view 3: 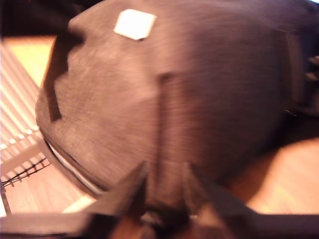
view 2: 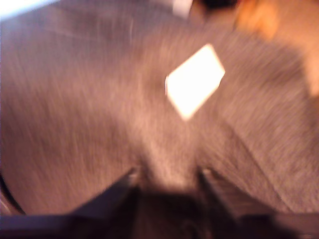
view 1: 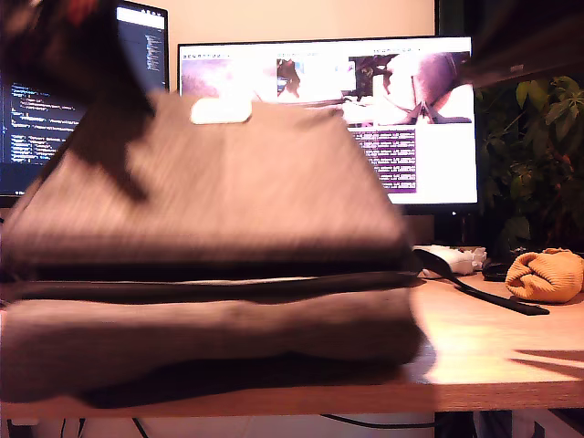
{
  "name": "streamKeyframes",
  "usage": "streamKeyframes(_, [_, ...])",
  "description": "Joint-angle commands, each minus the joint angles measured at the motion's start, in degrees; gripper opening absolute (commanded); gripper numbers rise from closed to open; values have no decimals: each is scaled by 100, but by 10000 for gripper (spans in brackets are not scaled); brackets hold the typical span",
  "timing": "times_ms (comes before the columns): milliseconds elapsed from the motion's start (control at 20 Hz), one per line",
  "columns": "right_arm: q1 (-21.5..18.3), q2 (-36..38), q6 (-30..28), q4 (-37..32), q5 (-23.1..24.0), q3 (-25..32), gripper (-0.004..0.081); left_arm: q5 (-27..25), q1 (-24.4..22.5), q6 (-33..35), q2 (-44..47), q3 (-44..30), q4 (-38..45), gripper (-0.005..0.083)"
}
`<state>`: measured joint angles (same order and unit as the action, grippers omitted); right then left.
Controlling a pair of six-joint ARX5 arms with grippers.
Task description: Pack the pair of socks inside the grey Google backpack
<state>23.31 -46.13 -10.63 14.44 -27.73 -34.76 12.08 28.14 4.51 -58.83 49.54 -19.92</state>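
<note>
Backpack: the grey Google backpack [view 1: 210, 265] is laid flat on the table [view 1: 493, 356], and most of the table surface at the exterior view's left and centre is covered by it. Its near side hangs close to the table's front edge.

Patch: a small pale rectangular patch [view 1: 220, 110] is seen on the backpack's upper face, toward the far edge of the table.

Zipper: a dark seam with a thin light strip beneath it is seen running across the near side of the backpack; whether it is parted cannot be told.

Strap: a black strap [view 1: 479, 290] is trailed from the backpack across the table toward the exterior view's right.

Socks: the pair of socks [view 1: 546, 275] is placed on the table near its edge at the exterior view's right, well apart from the backpack and just beyond the strap's end.

First gripper: my first gripper [view 2: 167, 181] is held above the backpack's fabric, near the patch. The jaws are spread, and nothing is held between them.

Second gripper: my second gripper [view 3: 164, 186] is held above the backpack. The jaws are parted by a narrow gap; whether fabric is pinched cannot be told, since the picture is blurred.

Background: a monitor [view 1: 401, 109] and a plant [view 1: 538, 155] are located behind the table.
</note>
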Motion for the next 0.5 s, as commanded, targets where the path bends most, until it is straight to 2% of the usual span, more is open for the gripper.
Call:
streamKeyframes(0, [173, -210, -39, -398, -13, -35, 309, 151, 55, 11, 2, 413, 96, -24])
streamKeyframes(100, [361, -522, -33, -684, 85, -149, 361, 212, 55, 57, 0, 621, 50, -24])
streamKeyframes(250, [743, -785, -184, -461, 127, -310, 360, 343, 55, 37, 0, 785, -114, -24])
streamKeyframes(400, [964, -800, -297, -356, 286, -313, 360, 413, 52, 44, -15, 791, -1176, -24])
streamKeyframes(450, [986, -800, -295, -387, 339, -315, 360, 398, 55, 44, -55, 791, -1460, 3])
